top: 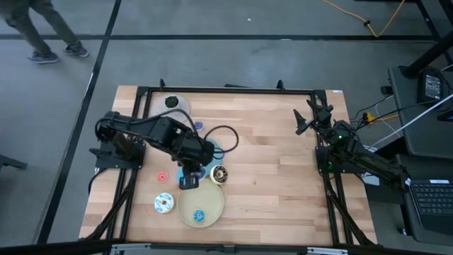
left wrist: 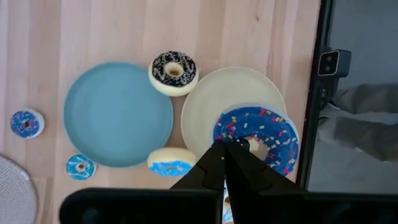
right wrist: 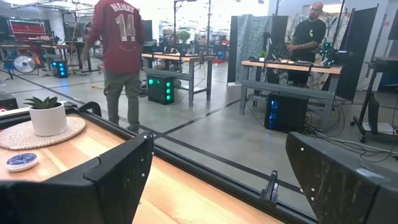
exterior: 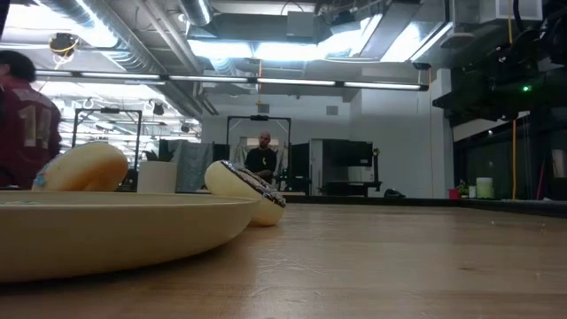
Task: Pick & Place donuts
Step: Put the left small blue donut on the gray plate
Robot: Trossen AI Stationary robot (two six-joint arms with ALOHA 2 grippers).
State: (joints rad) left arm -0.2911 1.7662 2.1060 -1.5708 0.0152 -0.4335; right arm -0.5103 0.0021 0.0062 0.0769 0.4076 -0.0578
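On the table's left half, we have our left gripper clenched on the rim of a blue sprinkled donut, holding it above the beige plate toward that plate's 4 o'clock edge. Our worry is the grip: the fingertips pinch only the ring's near edge, so we judge it could swing or slip free and drop against the rim, or beyond it toward the table's border. Around it, the blue plate lies just beside the beige one at its 9 o'clock, with a chocolate-topped donut wedged near both plates at 11 o'clock and a blue-iced donut at the blue plate's 5 o'clock, close to our fingers. Two tiny blue donuts sit farther out at 9 o'clock. A small blue donut already sits on the beige plate itself. Far right, our right gripper waits released by the table's edge.
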